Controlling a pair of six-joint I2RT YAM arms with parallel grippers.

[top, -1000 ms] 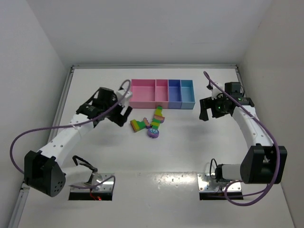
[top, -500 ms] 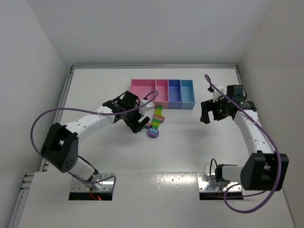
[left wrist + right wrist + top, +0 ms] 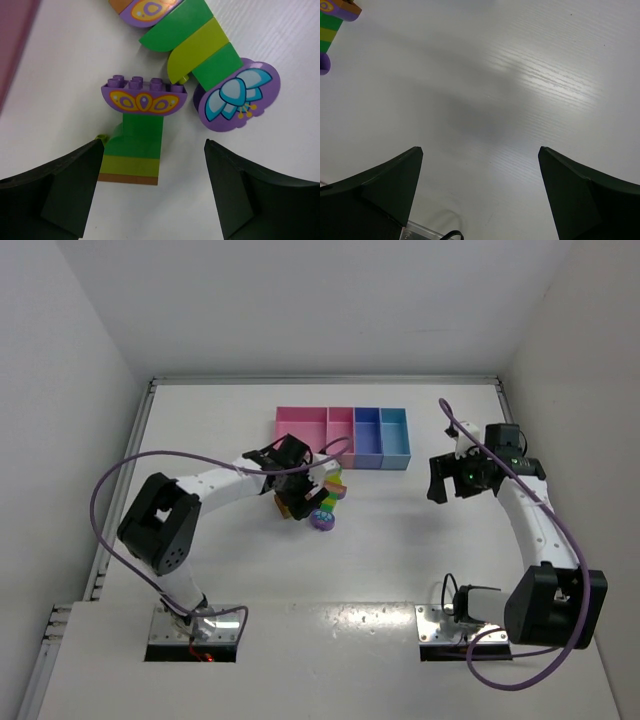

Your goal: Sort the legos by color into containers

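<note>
The left pincer [image 3: 152, 150] gapes wide over a green, lime and purple plastic brick strip [image 3: 140, 135] on the white worktop [image 3: 60, 100]; the right pincer [image 3: 480, 150] is wide too.

pink, violet-blue and light blue tray [image 3: 300, 442], green-lime-orange lego strip [image 3: 140, 145], purple round piece [image 3: 239, 97] with blue petals
</note>
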